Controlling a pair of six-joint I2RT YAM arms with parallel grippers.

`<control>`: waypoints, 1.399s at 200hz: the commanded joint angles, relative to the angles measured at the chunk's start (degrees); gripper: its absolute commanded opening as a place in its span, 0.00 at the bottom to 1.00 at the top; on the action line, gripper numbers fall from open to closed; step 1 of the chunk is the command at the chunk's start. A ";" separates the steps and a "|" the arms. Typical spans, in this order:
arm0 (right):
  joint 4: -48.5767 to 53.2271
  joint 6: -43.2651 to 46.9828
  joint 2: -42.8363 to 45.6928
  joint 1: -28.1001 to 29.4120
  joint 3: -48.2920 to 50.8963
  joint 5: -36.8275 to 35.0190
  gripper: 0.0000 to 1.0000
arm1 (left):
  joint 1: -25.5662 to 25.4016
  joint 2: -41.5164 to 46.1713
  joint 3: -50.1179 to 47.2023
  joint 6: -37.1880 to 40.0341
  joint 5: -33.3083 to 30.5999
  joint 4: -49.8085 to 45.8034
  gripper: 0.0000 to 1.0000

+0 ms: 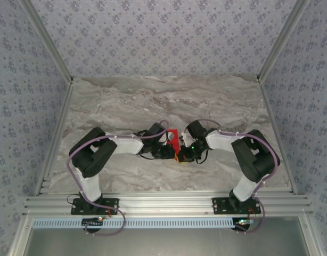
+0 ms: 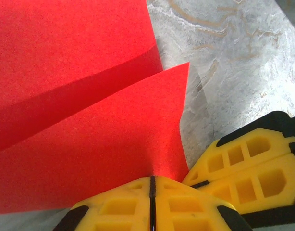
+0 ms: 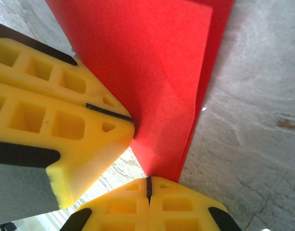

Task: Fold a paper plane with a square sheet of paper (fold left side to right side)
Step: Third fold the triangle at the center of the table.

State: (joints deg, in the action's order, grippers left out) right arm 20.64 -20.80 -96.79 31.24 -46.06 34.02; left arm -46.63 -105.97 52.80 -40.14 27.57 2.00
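The square sheet of paper (image 1: 173,137) is bright red and bent into two layers, standing up off the marble table between both grippers. In the left wrist view the paper (image 2: 85,125) spreads upward from my left gripper (image 2: 152,179), whose yellow fingers are shut on its lower edge. My right gripper's fingers (image 2: 248,168) sit close at the right. In the right wrist view my right gripper (image 3: 149,180) is shut on the paper's (image 3: 157,72) bottom corner, with the left gripper's fingers (image 3: 66,110) pinching it just to the left. From above, the left gripper (image 1: 171,153) and right gripper (image 1: 182,155) meet mid-table.
The grey marble table (image 1: 153,101) stretches out behind and to both sides of the grippers. Aluminium frame rails (image 1: 163,202) run along the near edge, and patterned walls (image 1: 153,32) enclose the cell on three sides.
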 commanded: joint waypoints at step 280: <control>-3.86 -4.07 -2.16 -0.69 11.14 -7.74 0.00 | 21.11 2.07 -0.91 12.31 -7.09 -9.20 0.12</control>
State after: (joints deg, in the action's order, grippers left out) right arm 10.20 -23.38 -94.63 30.33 -39.64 35.64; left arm -29.39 -106.00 53.43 -29.34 31.22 -2.44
